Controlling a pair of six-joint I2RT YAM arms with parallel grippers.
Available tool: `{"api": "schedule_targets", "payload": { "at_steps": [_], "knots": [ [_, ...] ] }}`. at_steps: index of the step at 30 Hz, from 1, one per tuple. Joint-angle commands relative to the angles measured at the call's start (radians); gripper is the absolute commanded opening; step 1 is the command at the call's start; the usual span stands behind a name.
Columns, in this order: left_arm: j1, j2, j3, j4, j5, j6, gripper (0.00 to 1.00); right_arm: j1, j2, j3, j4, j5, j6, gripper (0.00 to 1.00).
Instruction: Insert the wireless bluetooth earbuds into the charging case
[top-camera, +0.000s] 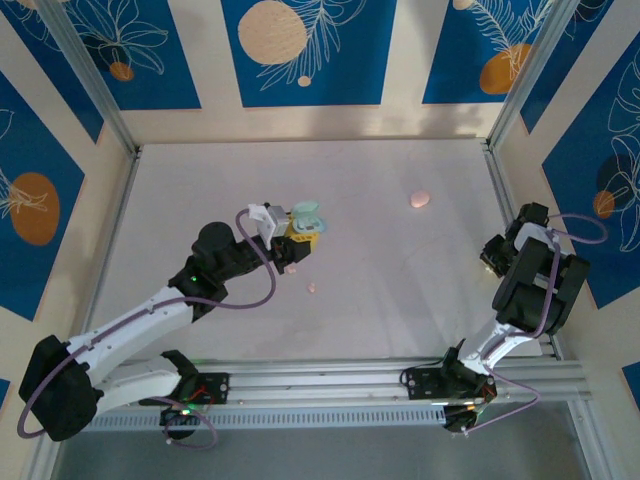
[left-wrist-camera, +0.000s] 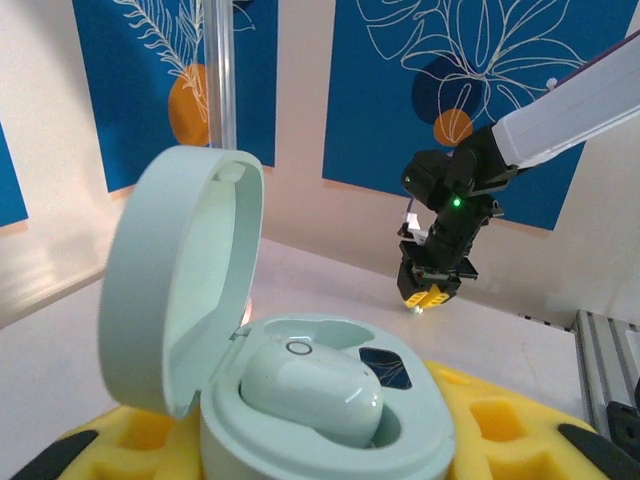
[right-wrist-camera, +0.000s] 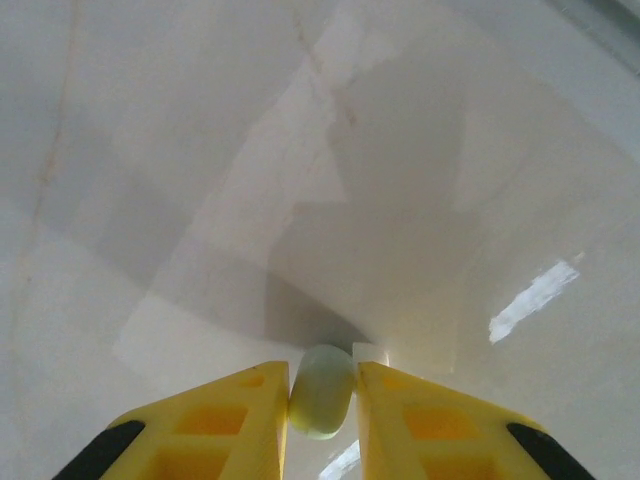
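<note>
My left gripper (top-camera: 300, 232) is shut on the open pale teal charging case (left-wrist-camera: 330, 440), which it holds off the table with the lid (left-wrist-camera: 180, 280) raised. One teal earbud (left-wrist-camera: 310, 385) sits in a slot of the case, and the slot beside it (left-wrist-camera: 385, 365) is empty and pale teal inside. At the table's right side my right gripper (right-wrist-camera: 323, 385) is low over the table and shut on a second pale teal earbud (right-wrist-camera: 322, 390). That gripper (left-wrist-camera: 432, 295) also appears across the table in the left wrist view.
A tiny pink bud (top-camera: 311, 288) lies on the white table (top-camera: 400, 290) just in front of the held case. A larger pink rounded piece (top-camera: 419, 199) rests further back right. Aluminium posts and patterned walls close in the table.
</note>
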Motion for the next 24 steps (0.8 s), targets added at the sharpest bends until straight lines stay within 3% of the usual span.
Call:
{"api": "schedule_targets", "payload": {
  "at_steps": [1,9,11,14,18,24],
  "knots": [
    [-0.011,-0.015,0.021,0.02,-0.006,0.008,0.35,0.024,-0.059,-0.031,-0.044,-0.079,0.022,0.26],
    [-0.011,-0.034,0.009,0.019,-0.014,0.007,0.35,0.164,-0.129,-0.053,-0.091,-0.158,0.057,0.26],
    [-0.011,-0.044,0.009,0.01,-0.017,0.007,0.35,0.182,-0.157,-0.049,-0.093,-0.115,0.066,0.28],
    [-0.011,-0.066,0.008,-0.014,-0.023,0.015,0.35,0.109,-0.193,-0.021,-0.109,-0.087,0.05,0.33],
    [-0.011,-0.084,-0.011,-0.004,-0.034,0.016,0.35,-0.01,-0.186,0.017,-0.098,-0.059,0.004,0.48],
    [-0.011,-0.082,-0.02,0.019,-0.026,0.014,0.35,-0.073,-0.109,0.048,-0.086,-0.07,-0.012,0.54]
  ]
}}
